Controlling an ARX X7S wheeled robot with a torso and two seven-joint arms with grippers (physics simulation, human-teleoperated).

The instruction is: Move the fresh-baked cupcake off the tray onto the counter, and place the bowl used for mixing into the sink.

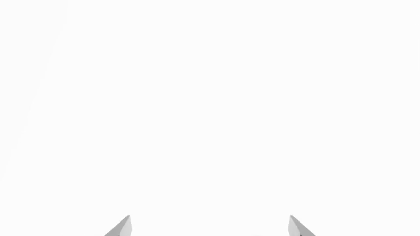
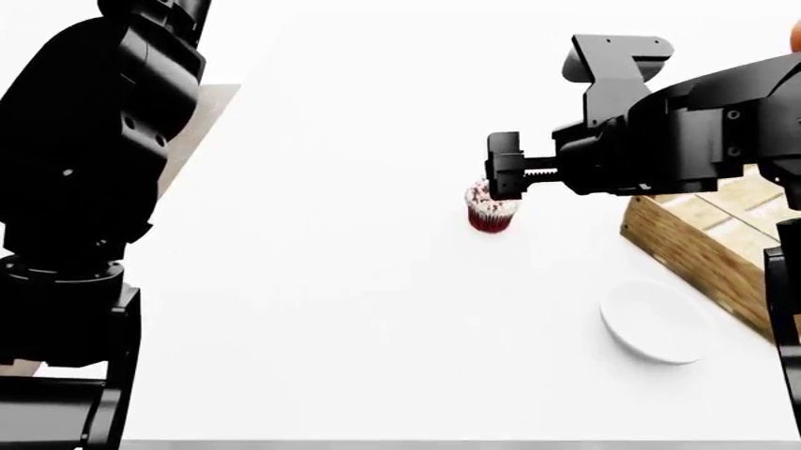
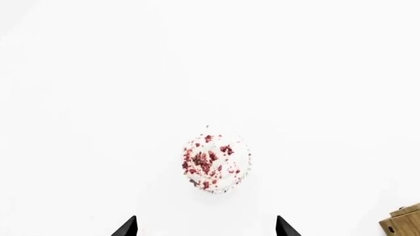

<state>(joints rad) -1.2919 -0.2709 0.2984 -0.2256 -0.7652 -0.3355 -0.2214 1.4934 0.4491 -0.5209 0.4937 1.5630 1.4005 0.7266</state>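
The cupcake (image 2: 490,213), with a dark red wrapper and white frosting with red sprinkles, stands on the white counter (image 2: 351,281), off the tray. My right gripper (image 2: 504,176) hovers just above it, open and empty. In the right wrist view the cupcake (image 3: 216,163) lies ahead of the spread fingertips (image 3: 129,227), apart from them. The wooden tray (image 2: 688,246) stands at the right. The white bowl (image 2: 655,321) lies on the counter in front of the tray. My left gripper (image 1: 210,226) is open over bare white counter. The sink is out of view.
My left arm (image 2: 88,169) fills the left side of the head view. A corner of the tray (image 3: 402,225) shows in the right wrist view. The counter's front edge (image 2: 438,444) runs along the bottom.
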